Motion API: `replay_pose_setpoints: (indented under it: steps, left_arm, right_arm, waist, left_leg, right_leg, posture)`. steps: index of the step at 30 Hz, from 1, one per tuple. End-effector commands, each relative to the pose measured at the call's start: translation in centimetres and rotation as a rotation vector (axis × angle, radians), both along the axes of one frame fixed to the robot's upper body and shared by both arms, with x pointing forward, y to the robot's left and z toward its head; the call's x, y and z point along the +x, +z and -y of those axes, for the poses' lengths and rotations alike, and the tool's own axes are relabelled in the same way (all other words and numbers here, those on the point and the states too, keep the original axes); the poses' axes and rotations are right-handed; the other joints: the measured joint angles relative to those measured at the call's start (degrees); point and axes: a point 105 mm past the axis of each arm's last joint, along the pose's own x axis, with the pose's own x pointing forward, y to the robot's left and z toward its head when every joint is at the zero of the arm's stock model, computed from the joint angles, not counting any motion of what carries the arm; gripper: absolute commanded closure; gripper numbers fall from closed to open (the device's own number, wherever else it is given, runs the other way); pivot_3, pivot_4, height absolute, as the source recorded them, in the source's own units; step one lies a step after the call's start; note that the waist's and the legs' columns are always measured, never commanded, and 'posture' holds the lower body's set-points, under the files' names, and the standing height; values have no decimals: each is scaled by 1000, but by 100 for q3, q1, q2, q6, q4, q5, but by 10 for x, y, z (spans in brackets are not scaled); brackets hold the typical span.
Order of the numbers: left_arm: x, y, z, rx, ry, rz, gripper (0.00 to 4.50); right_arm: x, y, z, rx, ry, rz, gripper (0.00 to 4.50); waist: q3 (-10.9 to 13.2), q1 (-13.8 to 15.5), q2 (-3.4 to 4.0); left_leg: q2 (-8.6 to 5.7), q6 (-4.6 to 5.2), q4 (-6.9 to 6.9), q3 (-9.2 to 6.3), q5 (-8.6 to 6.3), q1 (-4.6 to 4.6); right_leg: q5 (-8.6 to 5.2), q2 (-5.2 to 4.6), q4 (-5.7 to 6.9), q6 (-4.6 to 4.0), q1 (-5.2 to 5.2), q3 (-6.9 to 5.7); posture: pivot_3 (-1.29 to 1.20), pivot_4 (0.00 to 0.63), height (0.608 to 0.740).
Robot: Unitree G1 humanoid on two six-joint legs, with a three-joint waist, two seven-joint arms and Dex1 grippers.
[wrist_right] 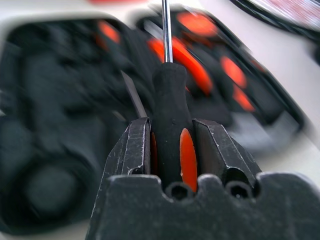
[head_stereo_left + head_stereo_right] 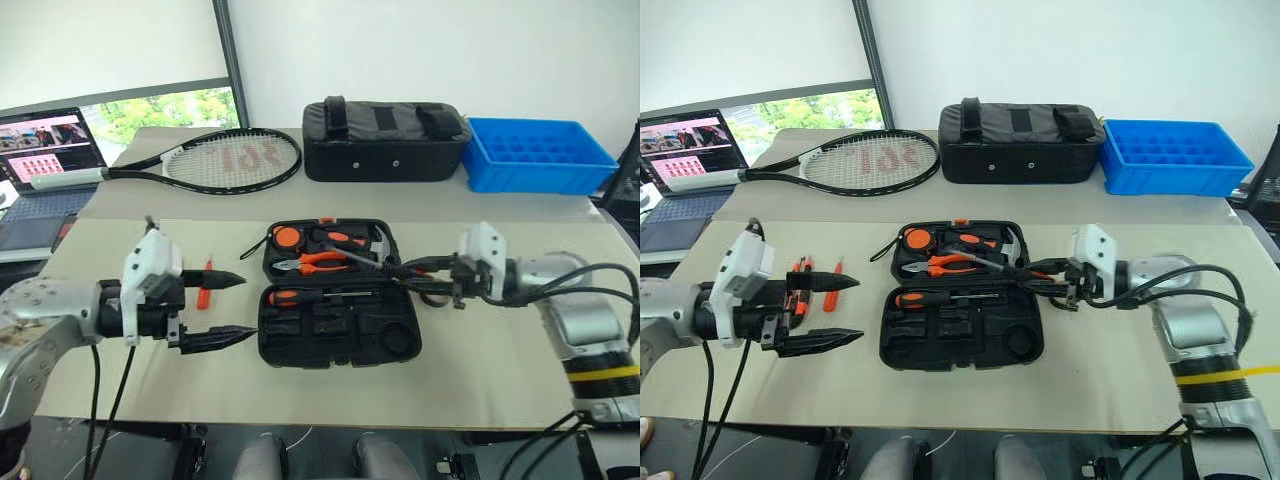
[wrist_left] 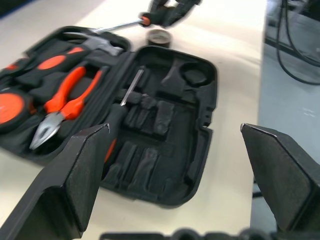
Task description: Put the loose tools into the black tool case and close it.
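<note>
The black tool case (image 2: 400,345) lies open at mid-table. Its far half holds pliers (image 2: 322,260) and other tools, and one screwdriver (image 2: 300,296) rests in the near half. My right gripper (image 1: 172,124) is shut on the black-and-orange handle of a second screwdriver (image 2: 1040,272), just off the case's right edge, with the shaft pointing left over the case. My left gripper (image 2: 245,307) hovers open and holding nothing at the case's left edge. A slim orange tool (image 2: 837,268) and an orange-black tool (image 2: 800,278) lie on the table behind it. A dark tape roll (image 3: 159,36) sits beside the case near the right gripper.
A tennis racket (image 2: 230,158), a black fabric bag (image 2: 385,140) and a blue plastic tray (image 2: 540,155) line the far table. A laptop (image 2: 45,150) stands at the far left. Cables trail from both arms.
</note>
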Motion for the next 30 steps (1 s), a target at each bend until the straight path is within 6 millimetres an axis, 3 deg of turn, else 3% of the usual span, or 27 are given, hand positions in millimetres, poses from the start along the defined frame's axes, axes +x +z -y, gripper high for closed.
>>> replay_pose_setpoints:
  steps: [1,7,17,19,21,26,27,30]
  left_arm:
    - [-10,3,1,4,20,27,0]
    - [-15,2,1,7,47,28,0]
    - [-18,0,2,-18,63,8,0]
    - [-17,-2,1,-18,67,3,0]
    - [-17,-2,1,-22,69,3,0]
    - [-15,0,1,-26,69,11,0]
    - [-15,0,1,-26,68,11,0]
    - [-16,-1,0,-24,68,8,0]
  right_arm:
    - [-3,-6,-15,-72,121,37,3507]
    - [3,-28,-16,-164,163,9,3507]
    - [9,-36,-18,-205,198,68,3507]
    - [10,-37,-19,-211,197,69,2504]
    - [11,-39,-19,-218,185,69,2035]
    - [16,-34,-15,-213,160,95,270]
    - [16,-31,-15,-201,159,99,47]
    - [18,-10,-21,-62,126,86,47]
  waist:
    - [0,-5,-1]
    - [1,60,0]
    - [1,31,0]
    - [1,29,0]
    - [1,23,0]
    - [1,12,0]
    - [1,10,0]
    - [1,-14,0]
  left_leg:
    - [1,0,-2,0,0,3]
    - [1,0,-4,-3,0,4]
    - [4,0,-8,-3,0,9]
    - [3,0,-8,-3,0,8]
    - [3,0,-8,-3,0,11]
    - [3,0,-8,-3,0,13]
    - [3,0,-8,-3,0,14]
    - [4,0,-8,-3,0,13]
  right_leg:
    - [0,0,0,-1,0,-1]
    - [-4,0,4,-15,-3,-8]
    - [-7,4,14,-24,-6,-7]
    - [-7,4,14,-24,-6,-7]
    - [-7,4,14,-24,-4,-7]
    - [-8,4,15,-24,-2,-7]
    - [-8,4,15,-25,-2,-7]
    - [-8,4,17,-25,-2,-7]
  posture:
    - [0,150,708]
    - [0,150,708]
    - [0,150,708]
    - [0,150,708]
    - [0,150,708]
    - [0,150,708]
    - [0,150,708]
    - [0,150,708]
